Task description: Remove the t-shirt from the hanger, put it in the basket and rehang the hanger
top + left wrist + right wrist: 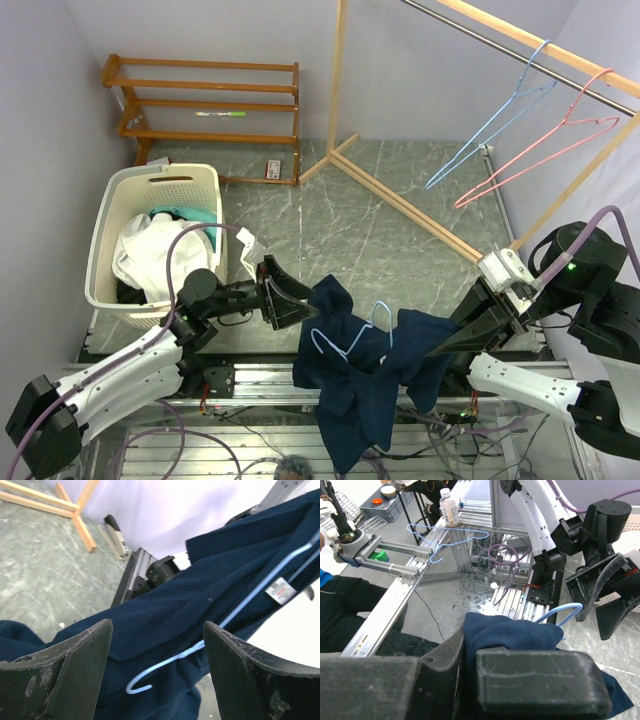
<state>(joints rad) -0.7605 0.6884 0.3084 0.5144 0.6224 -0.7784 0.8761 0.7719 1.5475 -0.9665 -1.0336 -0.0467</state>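
Navy-blue cotton t-shirt (352, 392) hangs bunched between the two arms, and the light-blue wire hanger (350, 338) is in there with it, so nothing is off yet.

Right gripper (470, 652) first: its wrist view shows both black fingers pressed together on a fold of the navy cloth, with the fabric bulging out just ahead of the fingertips. A loop of the blue wire peeks out just beyond that fold, on the far side from the fingers. That is a pinch on cloth, and as far as I can tell not on wire.

Over to the left gripper (290, 302): its jaws are spread wide and hold nothing. From its own camera the shirt fills the gap ahead of the fingers. The hanger's hook curls out low between them, and the wire shoulder runs up and away past a small white label (280, 590). The fingertips are near the cloth, but I cannot tell whether they touch it.

So where are we? One side of the garment is secured and the hanger is unheld. By my reading the real work is all ahead: someone has to take the wire, most likely the open left gripper just short of that hook, and then the shirt must be drawn off the hanger's shoulders. The fabric looks twisted round the wire, so snagging is the risk.
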